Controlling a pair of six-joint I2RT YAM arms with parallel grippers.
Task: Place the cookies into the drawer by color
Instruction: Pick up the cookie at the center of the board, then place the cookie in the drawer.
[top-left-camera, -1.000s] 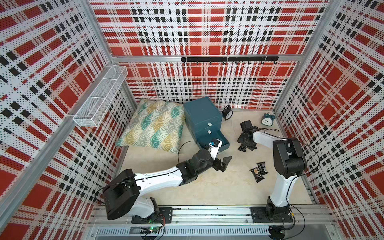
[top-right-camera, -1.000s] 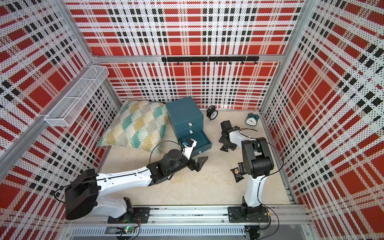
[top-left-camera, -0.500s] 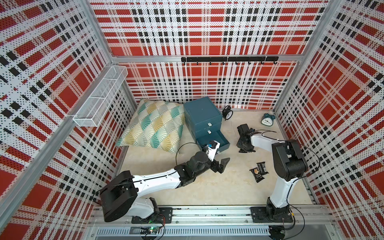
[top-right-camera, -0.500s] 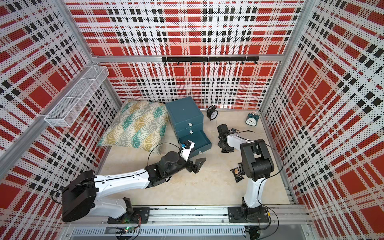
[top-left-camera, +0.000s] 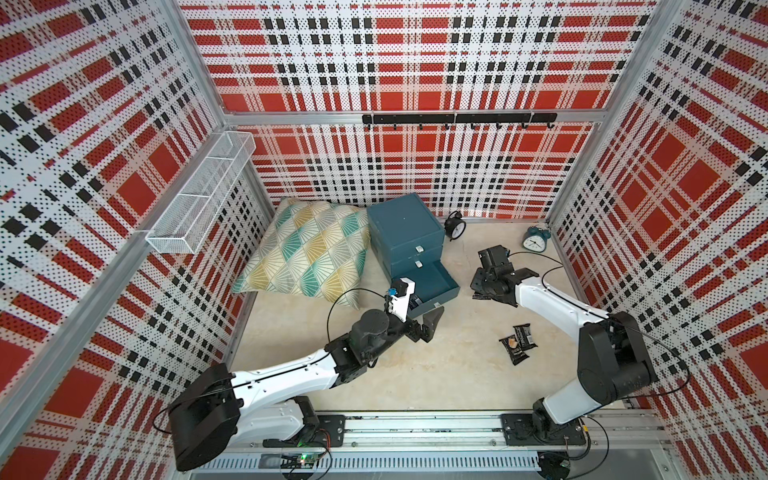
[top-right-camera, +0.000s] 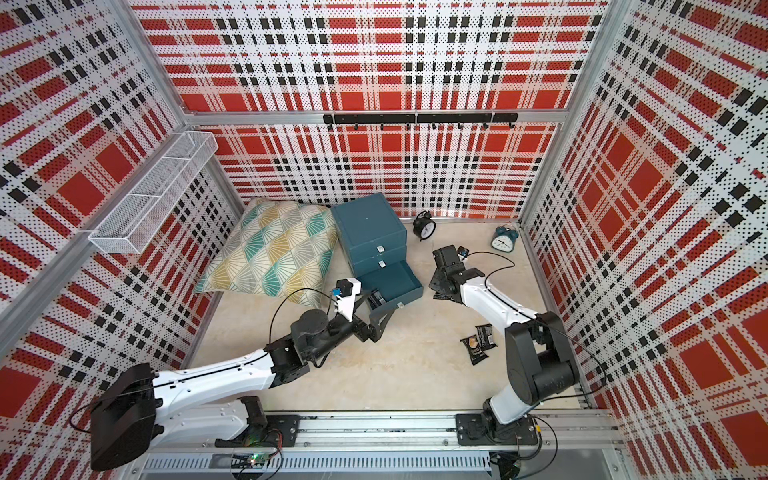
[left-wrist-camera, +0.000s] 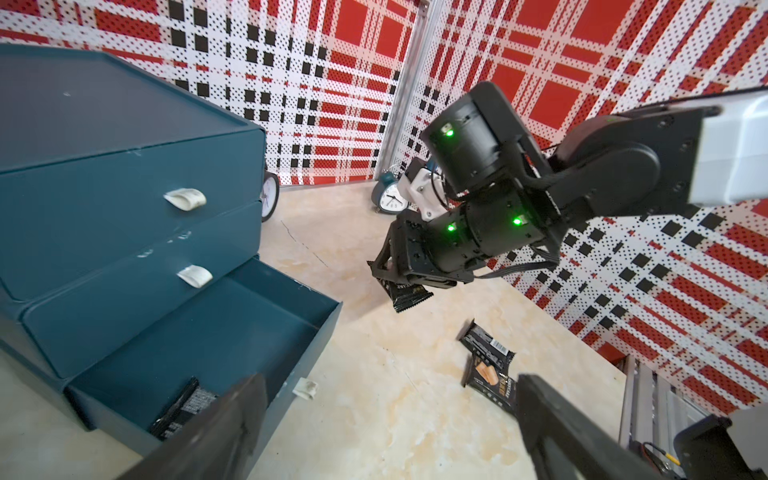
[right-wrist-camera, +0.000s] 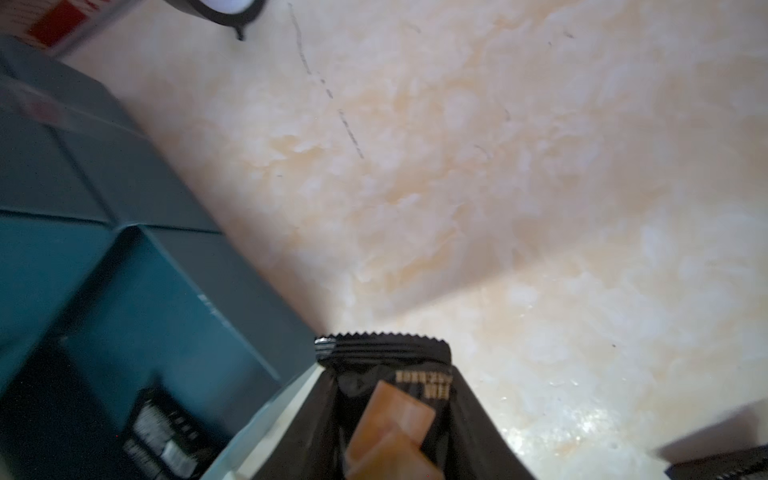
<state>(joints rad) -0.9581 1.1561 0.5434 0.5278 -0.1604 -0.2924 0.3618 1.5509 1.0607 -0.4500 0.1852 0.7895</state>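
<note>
The teal drawer cabinet (top-left-camera: 401, 226) stands at the back, its bottom drawer (top-left-camera: 436, 282) pulled out. One black cookie packet (left-wrist-camera: 183, 409) lies in that drawer. My right gripper (left-wrist-camera: 399, 278) is shut on another black cookie packet (right-wrist-camera: 395, 407). It holds the packet low over the floor, just right of the open drawer. Two more black cookie packets (top-left-camera: 517, 341) lie on the floor farther forward. At the drawer's front corner my left gripper (left-wrist-camera: 390, 386) is open with nothing between its fingers.
A patterned pillow (top-left-camera: 311, 253) leans left of the cabinet. A black alarm clock (top-left-camera: 454, 224) and a teal alarm clock (top-left-camera: 534, 240) stand near the back wall. A white wire basket (top-left-camera: 199, 199) hangs on the left wall and a black hook rail (top-left-camera: 457, 119) on the back wall.
The right gripper's jaws have closed on the black packet and its wrist has turned a little. The left arm has drawn back a little to the left and up.
</note>
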